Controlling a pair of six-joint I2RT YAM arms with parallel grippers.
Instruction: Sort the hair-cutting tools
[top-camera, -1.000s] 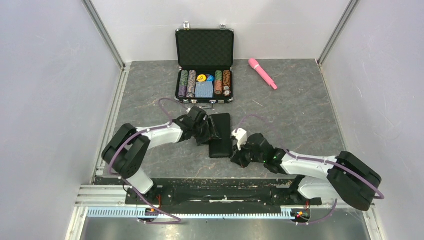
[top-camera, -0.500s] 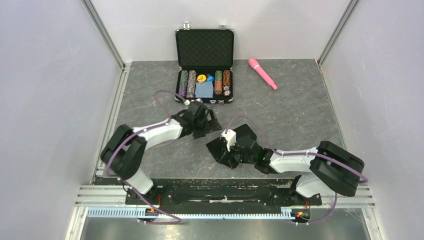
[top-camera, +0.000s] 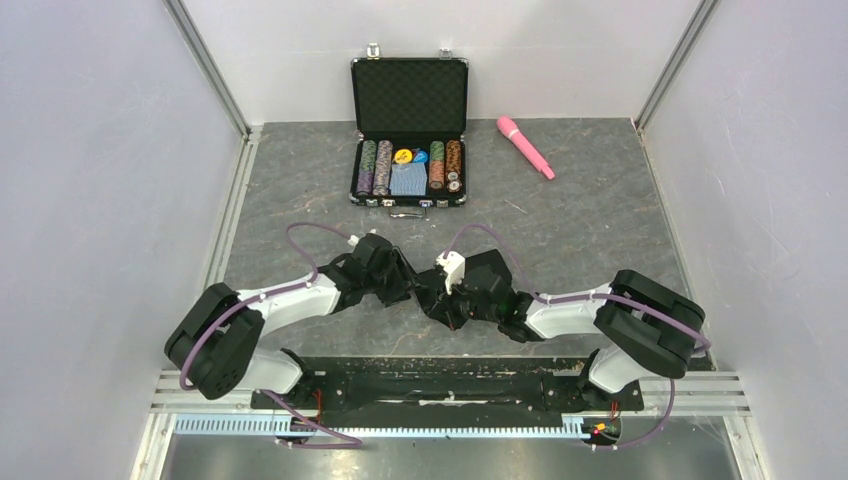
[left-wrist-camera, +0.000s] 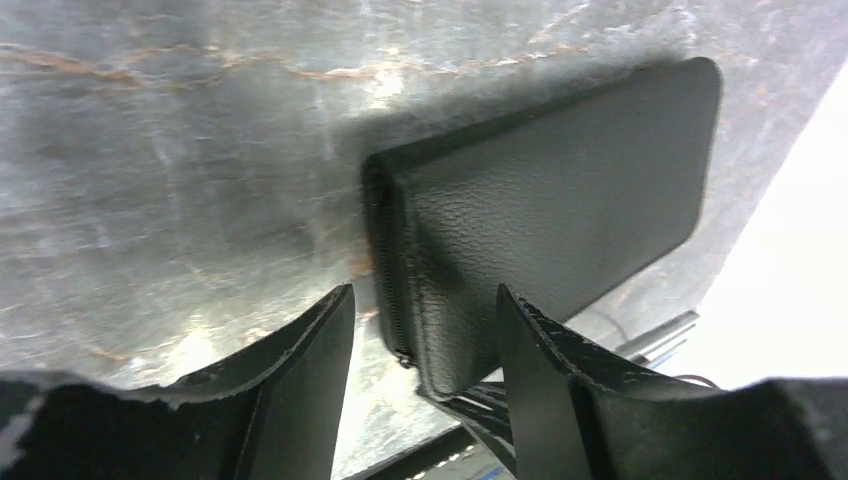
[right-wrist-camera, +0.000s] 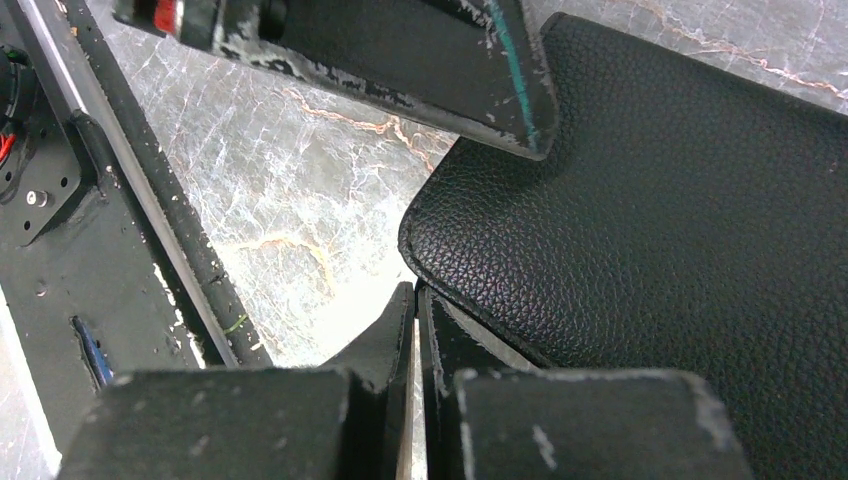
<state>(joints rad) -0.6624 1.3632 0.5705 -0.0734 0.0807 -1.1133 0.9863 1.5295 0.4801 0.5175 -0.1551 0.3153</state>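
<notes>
Searching all three views turns up neither scissors nor combs, so the position of the hair-cutting tools cannot be told. What the grippers attend to is a black grained pouch (left-wrist-camera: 560, 220), zip closed along the one edge that shows, lying on the grey marbled table (top-camera: 600, 230) near its front edge, roughly midway between the two arms. From the left wrist view the pouch appears raised at one end, with a dark shadow on the table beneath it. The left gripper (left-wrist-camera: 422, 300) stands open, its jaws set either side of the pouch's zipped corner: one finger over bare table, the other over the pouch's face. Contact with the pouch cannot be confirmed, and nothing is clamped. The right gripper (right-wrist-camera: 415, 305) is fully closed, fingers pressed flat together, their tips right at a rounded corner of the pouch; whether they pinch its rim cannot be told. A finger of the left gripper crosses the top of the right wrist view, just above that same corner. The black base rail (right-wrist-camera: 60, 200) lies close by on the near side. Well apart, at the far edge of the table, an open black case of poker chips (top-camera: 409, 130) stands with its lid up, and a pink wand (top-camera: 525, 146) lies to its right
</notes>
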